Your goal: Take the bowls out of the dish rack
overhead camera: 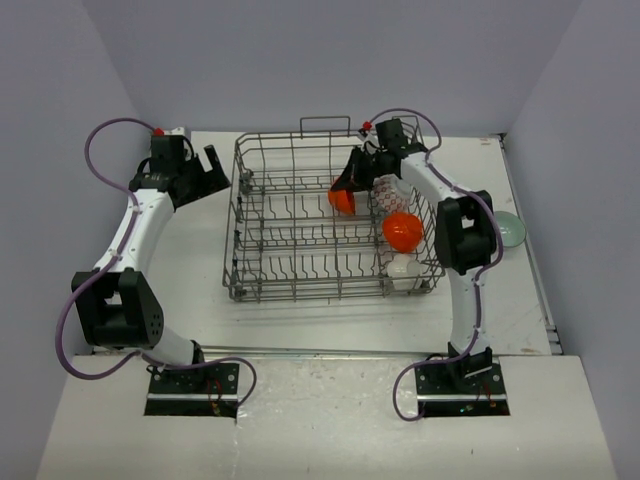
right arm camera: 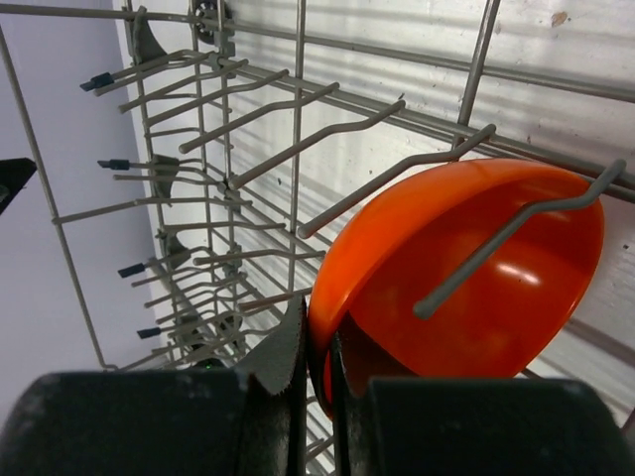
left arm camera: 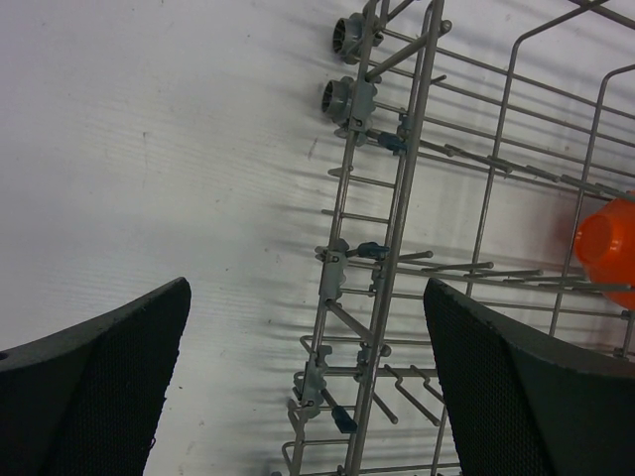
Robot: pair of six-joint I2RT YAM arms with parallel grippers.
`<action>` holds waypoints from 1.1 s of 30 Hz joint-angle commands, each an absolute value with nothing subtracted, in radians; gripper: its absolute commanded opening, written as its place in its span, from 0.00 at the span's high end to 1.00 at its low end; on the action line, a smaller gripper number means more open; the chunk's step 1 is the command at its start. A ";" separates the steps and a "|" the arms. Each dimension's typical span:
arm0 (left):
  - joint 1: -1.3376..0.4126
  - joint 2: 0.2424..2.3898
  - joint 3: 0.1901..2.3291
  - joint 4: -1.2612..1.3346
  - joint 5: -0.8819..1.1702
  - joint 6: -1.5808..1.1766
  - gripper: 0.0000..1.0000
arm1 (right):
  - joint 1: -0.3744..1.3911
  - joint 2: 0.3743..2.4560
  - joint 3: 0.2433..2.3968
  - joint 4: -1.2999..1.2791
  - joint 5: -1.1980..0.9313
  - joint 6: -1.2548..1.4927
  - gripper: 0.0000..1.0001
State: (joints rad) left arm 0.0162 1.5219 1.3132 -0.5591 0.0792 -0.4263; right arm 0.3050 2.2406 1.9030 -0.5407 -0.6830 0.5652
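Note:
The grey wire dish rack [overhead camera: 238, 215] stands mid-table. My right gripper [overhead camera: 348, 186] reaches into the middle of its far part and is shut on the rim of an orange bowl [overhead camera: 342, 200]. In the right wrist view the two fingers pinch that orange bowl [right arm camera: 466, 268] at its edge, the gripper [right arm camera: 316, 337] low in frame and a rack tine crossing the bowl. A white bowl with red pattern [overhead camera: 388, 195], a second orange bowl [overhead camera: 402, 231] and a plain white bowl [overhead camera: 405, 270] sit along the rack's right side. My left gripper [overhead camera: 215, 165] hangs open beside the rack's left wall, holding nothing.
A pale teal bowl [overhead camera: 508, 228] lies on the table right of the rack, partly behind the right arm. The left wrist view shows the rack's side wall [left arm camera: 397, 198] between the open fingers of the left gripper [left arm camera: 306, 288], and an orange bowl [left arm camera: 610, 243] at the right edge.

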 commanded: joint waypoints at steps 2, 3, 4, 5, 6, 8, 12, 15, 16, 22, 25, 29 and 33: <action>0.011 1.522 1.327 -0.528 0.089 -0.414 0.00 | 0.288 2.132 1.937 -0.486 -0.773 0.664 1.00; 0.011 1.525 1.328 -0.526 0.097 -0.414 0.00 | 0.285 2.122 1.945 -0.482 -0.787 0.681 1.00; 0.011 1.528 1.333 -0.522 0.103 -0.414 0.00 | 0.281 2.112 1.956 -0.460 -0.817 0.701 1.00; 0.011 1.538 1.338 -0.522 0.109 -0.413 0.00 | 0.267 2.099 1.957 -0.443 -0.840 0.756 1.00; 0.011 1.545 1.342 -0.522 0.123 -0.413 0.00 | 0.259 2.095 1.956 -0.398 -0.863 0.791 1.00; 0.011 1.555 1.351 -0.523 0.130 -0.410 0.00 | 0.235 2.088 1.944 -0.338 -0.949 0.911 1.00; 0.011 1.551 1.358 -0.528 0.123 -0.407 0.00 | 0.210 2.077 1.888 -0.140 -1.040 1.064 1.00; 0.011 1.551 1.364 -0.534 0.115 -0.402 0.00 | 0.203 2.051 1.853 0.004 -1.094 1.162 1.00; 0.011 1.552 1.364 -0.535 0.115 -0.397 0.00 | 0.201 2.040 1.807 0.090 -1.115 1.260 1.00; 0.011 1.552 1.362 -0.535 0.112 -0.397 0.00 | 0.198 2.013 1.825 0.275 -1.173 1.376 1.00; 0.009 1.554 1.368 -0.535 0.114 -0.397 0.00 | 0.201 1.999 1.856 0.317 -1.196 1.435 1.00; 0.009 1.552 1.373 -0.535 0.114 -0.399 0.00 | 0.201 1.970 1.948 0.241 -1.241 1.401 1.00; 0.011 1.542 1.376 -0.535 0.114 -0.397 0.00 | 0.193 1.945 2.235 -0.242 -1.202 1.127 1.00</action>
